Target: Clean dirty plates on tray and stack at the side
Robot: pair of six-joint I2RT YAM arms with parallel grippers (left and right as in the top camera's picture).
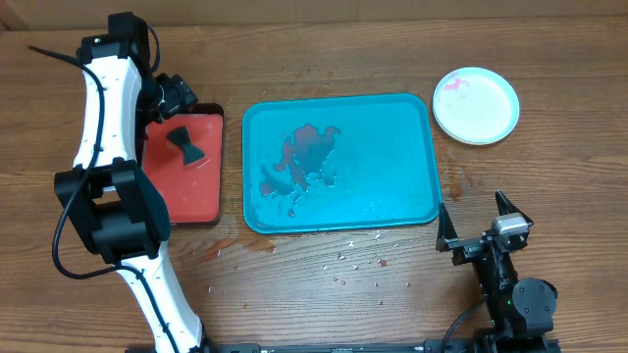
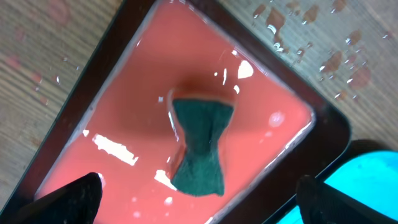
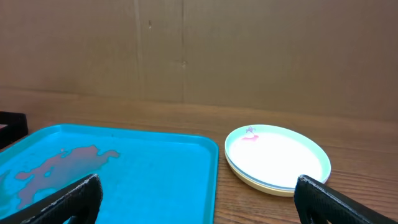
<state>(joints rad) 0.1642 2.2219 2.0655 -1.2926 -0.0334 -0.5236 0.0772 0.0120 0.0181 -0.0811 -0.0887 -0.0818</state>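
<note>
The teal tray (image 1: 392, 147) lies mid-table with a red smear (image 1: 306, 155) and water drops on it and no plates. The plates (image 1: 476, 105) sit stacked on the wood to the tray's upper right. The top one is white with a small red smear. In the right wrist view the plates (image 3: 277, 155) lie just right of the tray (image 3: 155, 168). My right gripper (image 1: 473, 211) is open and empty near the tray's front right corner. My left gripper (image 2: 202, 199) hangs open over a dark green sponge (image 2: 200, 144).
The sponge (image 1: 184, 145) lies in a wet red tray (image 1: 191, 186) with a dark rim, left of the teal tray. Water drops and reddish spots dot the wood in front of the teal tray (image 1: 348, 260). A cardboard wall (image 3: 199, 50) stands behind the table.
</note>
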